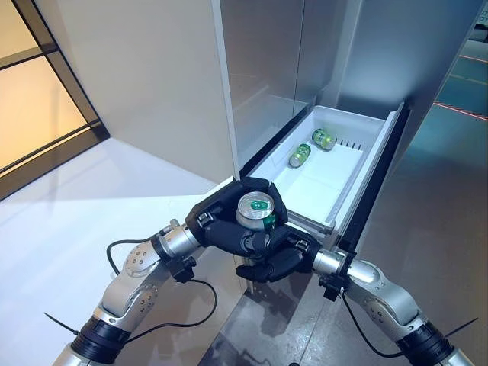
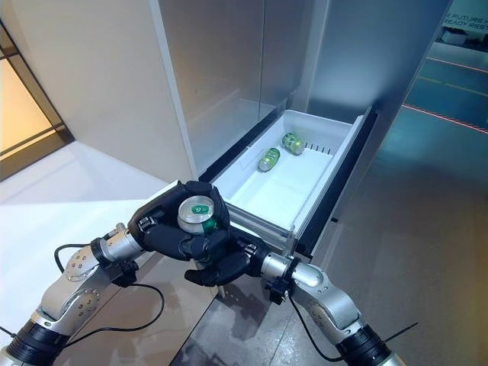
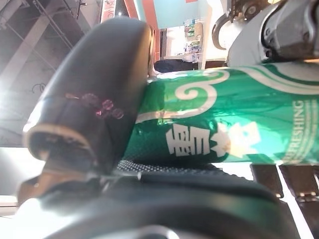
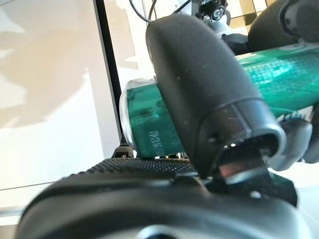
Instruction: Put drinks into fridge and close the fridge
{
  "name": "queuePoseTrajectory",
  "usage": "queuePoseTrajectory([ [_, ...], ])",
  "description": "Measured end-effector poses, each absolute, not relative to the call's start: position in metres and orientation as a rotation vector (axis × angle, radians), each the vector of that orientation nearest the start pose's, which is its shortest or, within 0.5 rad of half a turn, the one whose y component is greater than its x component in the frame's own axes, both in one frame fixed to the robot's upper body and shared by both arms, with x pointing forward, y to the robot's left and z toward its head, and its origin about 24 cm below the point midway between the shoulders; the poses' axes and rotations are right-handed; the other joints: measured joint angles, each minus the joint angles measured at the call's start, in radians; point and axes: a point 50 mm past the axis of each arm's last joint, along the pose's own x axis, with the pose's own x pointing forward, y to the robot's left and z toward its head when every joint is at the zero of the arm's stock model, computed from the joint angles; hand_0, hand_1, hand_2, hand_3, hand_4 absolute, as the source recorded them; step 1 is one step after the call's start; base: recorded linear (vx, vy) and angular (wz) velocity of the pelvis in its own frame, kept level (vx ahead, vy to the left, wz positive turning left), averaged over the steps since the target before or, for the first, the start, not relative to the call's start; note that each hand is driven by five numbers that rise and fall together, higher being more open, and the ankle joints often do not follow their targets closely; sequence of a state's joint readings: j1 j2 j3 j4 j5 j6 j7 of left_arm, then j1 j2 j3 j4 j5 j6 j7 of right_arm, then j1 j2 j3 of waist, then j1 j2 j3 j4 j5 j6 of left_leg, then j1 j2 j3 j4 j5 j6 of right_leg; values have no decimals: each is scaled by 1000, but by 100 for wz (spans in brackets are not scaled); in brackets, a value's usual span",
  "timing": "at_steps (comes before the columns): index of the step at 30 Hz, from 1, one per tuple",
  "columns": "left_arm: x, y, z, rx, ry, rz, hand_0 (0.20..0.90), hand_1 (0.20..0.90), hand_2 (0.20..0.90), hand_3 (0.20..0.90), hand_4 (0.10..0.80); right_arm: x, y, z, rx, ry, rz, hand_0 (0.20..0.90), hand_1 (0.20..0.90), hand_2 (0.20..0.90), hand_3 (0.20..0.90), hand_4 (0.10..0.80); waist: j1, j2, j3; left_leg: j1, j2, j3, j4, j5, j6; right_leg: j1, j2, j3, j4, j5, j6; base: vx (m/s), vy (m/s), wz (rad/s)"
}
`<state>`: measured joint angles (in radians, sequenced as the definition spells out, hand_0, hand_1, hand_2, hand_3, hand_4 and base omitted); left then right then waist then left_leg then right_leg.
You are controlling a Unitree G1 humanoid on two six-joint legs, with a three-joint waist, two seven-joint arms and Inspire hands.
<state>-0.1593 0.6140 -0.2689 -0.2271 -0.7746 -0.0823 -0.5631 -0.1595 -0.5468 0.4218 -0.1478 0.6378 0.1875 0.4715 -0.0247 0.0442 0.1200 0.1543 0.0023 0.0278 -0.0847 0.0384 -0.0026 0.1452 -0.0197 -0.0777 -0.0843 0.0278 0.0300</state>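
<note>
Nearest the robot, the left hand [image 1: 221, 221] wraps its dark fingers round an upright green aluminium drink can with a silver top [image 1: 254, 210], and the right hand [image 1: 276, 259] sits just beneath; its thumb lies across the can, but it is still open and does not clasp it yet. The step in hand is passing this can from the left hand to the right. Just beyond stands the open white fridge drawer [image 1: 351, 156], where two more green cans [image 1: 300, 155] [image 1: 323, 139] lie on their sides at the far end. Next, the can must go forward over the drawer's near rim, then be released
</note>
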Motion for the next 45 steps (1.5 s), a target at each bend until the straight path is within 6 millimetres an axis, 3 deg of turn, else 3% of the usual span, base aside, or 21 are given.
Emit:
queuePoseTrajectory([
  [1,246,144,134,-114,-278,-961,300,300,300,200,100,243,-114,72,78,142,959,589,589,589,538,438,1,0,0,0,0,0,0,0,0,0,0,0,0,0,0,0,0,0],
  [3,246,143,134,-119,-278,-959,300,300,300,200,100,243,-115,72,99,148,955,300,300,300,200,100,2,0,0,0,0,0,0,0,0,0,0,0,0,0,0,0,0,0],
  [28,250,143,127,-198,-231,-913,300,300,300,200,100,240,-112,68,99,162,927,300,300,300,200,100,21,-4,3,2,-1,-5,0,0,0,4,-1,-5,0,3,-4,0,0,0],
  [29,250,143,127,-197,-232,-913,547,547,547,488,388,240,-112,69,98,161,926,300,300,300,200,100,21,-5,3,2,-2,-5,0,0,0,4,-1,-5,0,3,-4,0,0,0],
  [30,250,143,127,-197,-233,-913,900,900,900,900,800,240,-112,69,97,161,925,300,300,300,200,100,21,-6,4,2,-2,-5,0,0,0,4,-1,-5,0,3,-4,0,0,0],
  [38,250,146,134,-191,-303,-888,900,900,900,900,800,240,-114,79,64,131,882,300,300,300,200,100,20,-17,10,2,-1,-6,0,0,0,4,-1,-5,0,3,-4,0,0,0],
  [45,243,152,166,-221,-583,-779,900,900,900,900,800,250,-127,97,50,57,740,300,300,300,200,100,24,-32,20,1,-2,-8,0,0,0,4,-1,-6,0,2,-4,0,0,0],
])
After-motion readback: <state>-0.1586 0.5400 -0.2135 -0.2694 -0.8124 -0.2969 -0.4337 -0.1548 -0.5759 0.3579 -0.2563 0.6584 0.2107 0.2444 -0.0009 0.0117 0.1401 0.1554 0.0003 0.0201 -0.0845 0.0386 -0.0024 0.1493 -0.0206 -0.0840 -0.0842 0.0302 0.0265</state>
